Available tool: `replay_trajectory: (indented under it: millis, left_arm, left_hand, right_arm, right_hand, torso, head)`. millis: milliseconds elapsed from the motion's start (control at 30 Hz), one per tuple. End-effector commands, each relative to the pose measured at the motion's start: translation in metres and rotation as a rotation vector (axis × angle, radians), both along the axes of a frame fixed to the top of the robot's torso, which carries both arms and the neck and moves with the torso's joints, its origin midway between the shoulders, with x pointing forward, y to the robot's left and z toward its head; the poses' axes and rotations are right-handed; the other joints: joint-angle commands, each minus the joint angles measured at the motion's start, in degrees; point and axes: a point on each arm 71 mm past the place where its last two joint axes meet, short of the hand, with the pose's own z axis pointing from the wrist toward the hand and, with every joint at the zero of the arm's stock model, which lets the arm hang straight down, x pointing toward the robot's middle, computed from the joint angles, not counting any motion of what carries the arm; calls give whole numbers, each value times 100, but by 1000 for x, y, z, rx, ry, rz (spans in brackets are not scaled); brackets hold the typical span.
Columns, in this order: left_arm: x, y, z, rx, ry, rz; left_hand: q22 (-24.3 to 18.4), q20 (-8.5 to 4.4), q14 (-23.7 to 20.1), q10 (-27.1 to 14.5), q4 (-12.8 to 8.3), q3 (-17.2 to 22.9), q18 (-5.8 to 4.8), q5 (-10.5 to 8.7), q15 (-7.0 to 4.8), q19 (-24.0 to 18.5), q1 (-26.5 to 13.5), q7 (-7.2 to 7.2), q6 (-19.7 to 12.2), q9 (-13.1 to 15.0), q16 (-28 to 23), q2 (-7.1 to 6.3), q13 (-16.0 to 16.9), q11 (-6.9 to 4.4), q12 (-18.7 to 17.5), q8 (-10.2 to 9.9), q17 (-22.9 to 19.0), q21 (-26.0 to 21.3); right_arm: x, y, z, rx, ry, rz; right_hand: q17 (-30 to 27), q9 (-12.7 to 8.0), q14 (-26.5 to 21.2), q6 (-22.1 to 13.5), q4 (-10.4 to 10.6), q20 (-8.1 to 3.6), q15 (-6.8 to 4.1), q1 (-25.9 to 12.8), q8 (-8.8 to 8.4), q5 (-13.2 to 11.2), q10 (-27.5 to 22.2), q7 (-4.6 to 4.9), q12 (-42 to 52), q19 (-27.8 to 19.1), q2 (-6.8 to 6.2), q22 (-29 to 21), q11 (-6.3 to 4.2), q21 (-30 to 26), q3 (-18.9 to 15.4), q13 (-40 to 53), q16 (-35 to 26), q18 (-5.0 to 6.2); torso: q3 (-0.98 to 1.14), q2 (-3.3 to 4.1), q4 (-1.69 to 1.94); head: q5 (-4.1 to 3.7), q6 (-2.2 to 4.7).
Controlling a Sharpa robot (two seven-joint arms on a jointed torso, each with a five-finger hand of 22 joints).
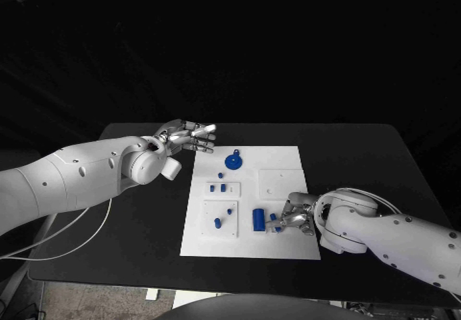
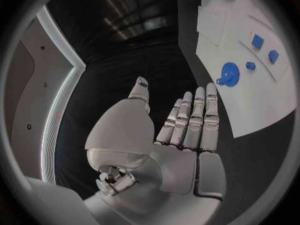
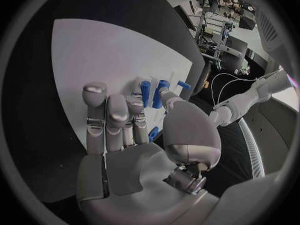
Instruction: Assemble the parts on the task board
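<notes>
Black table [image 1: 365,153]; dark backdrop; grey floor [image 1: 106,301]

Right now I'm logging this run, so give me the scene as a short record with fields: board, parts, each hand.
board: white task board in the middle of the black table
parts: blue gear at the far end; blue cylinder near the right hand; small blue pieces between
left hand: raised off the board's far left corner, fingers apart, holding nothing
right hand: down on the board at the blue parts; hold unclear
</notes>
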Motion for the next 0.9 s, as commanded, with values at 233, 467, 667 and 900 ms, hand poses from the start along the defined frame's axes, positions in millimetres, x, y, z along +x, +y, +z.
replay_trajectory:
  millis: [233, 467, 667, 900]
  left_arm:
    - [0, -2, 1, 0, -5, -9]
    - [0, -2, 1, 0, -4, -9]
    - [0, -1, 1, 1, -4, -9]
    - [0, -1, 1, 2, -3, -10]
  left_hand:
    - [1, -10, -34, -25, -9, 10, 58, -22, 4, 28, 10, -9, -39, 1, -25, -2, -4, -2, -16, -14, -6, -6]
    - [1, -9, -36, -34, -4, 19, 58, -21, 5, 26, 18, -8, -42, 1, -25, -17, -5, -1, -17, -14, -6, -7]
    - [1, -9, -36, -34, -4, 19, 58, -21, 5, 26, 18, -8, -42, 1, -25, -17, -5, -1, -17, -14, -6, -7]
    - [1, -7, -35, -29, -13, 21, 60, -20, 5, 26, 26, -8, -36, 1, -25, -12, -5, -2, -15, -13, -5, -6]
  right_arm:
    - [-3, 0, -3, 4, 18, 19]
    - [-5, -1, -1, 3, 12, 27]
    - [-5, -4, 0, -3, 5, 25]
    - [-1, -12, 0, -17, -19, -4]
  right_hand:
    - [14, 1, 33, -28, 94, -18, -9, 139, -10, -29, -15, 17, -38, 292, 3, 166, 33, -21, -117, -4, -29, -64]
    - [17, -1, 35, -19, 49, -23, -15, 102, -12, -33, -7, 14, -33, 296, 42, 176, 29, -3, -24, 2, -29, -64]
    - [16, -1, 37, -16, -78, -18, -9, 68, -11, -26, -7, 13, -37, 294, 130, 173, 30, -12, 103, -3, -32, -65]
    - [17, -5, 41, -14, -395, -29, -21, 166, -15, -42, 7, 0, -29, 299, 350, 173, 14, -4, 632, 3, -30, -69]
  torso:
    - [-1, 1, 1]
    - [-1, 0, -2]
    - [0, -1, -3]
    - [4, 0, -6]
  head:
    - [16, 4]
    - [19, 3]
    - [19, 10]
    - [-4, 31]
